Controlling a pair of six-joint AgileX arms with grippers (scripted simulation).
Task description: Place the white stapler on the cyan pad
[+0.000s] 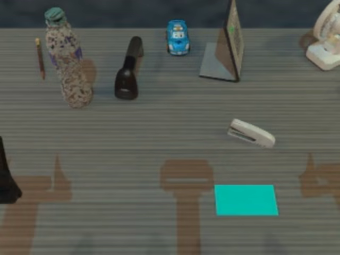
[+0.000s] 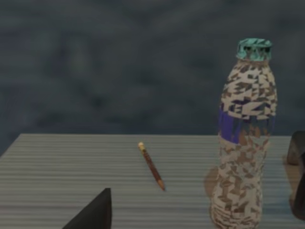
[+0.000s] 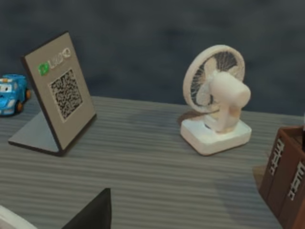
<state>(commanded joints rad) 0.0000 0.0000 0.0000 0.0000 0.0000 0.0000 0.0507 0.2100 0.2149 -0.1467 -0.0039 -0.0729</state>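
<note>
The small elongated white stapler (image 1: 251, 133) lay flat on the grey ribbed worktop (image 1: 159, 127), right of centre in the top view, its long axis slanted, with a dark slit along its side. The flat bright cyan rectangular pad (image 1: 246, 200) sat nearer the front edge, below the stapler in that view and clearly apart from it; nothing rested on the pad.

Along the far edge, from the left, were a thin brown pencil (image 1: 40, 58), a tall speckled bottle with a teal cap (image 1: 68, 58), a black handheld scanner (image 1: 129, 69), a little blue toy car (image 1: 178, 36) and a grey upright stand with a printed code panel (image 1: 226, 50). A white desk fan on a square base (image 1: 325, 40) stood at the far right corner.

A dark part of the left arm (image 1: 6, 178) showed at the left edge of the top view, well away from the stapler; whether its hand was spread or closed could not be told. The left wrist view showed the pencil (image 2: 151, 166) and bottle (image 2: 245, 138), with a dark fingertip (image 2: 93, 212) at the frame edge. The right arm's hand did not appear in the top view; the right wrist view showed the stand (image 3: 59, 95), the fan (image 3: 217, 102), the car (image 3: 12, 94), a brown boxy object (image 3: 286, 176) and one dark fingertip (image 3: 93, 212), so its state could not be told either.
</note>
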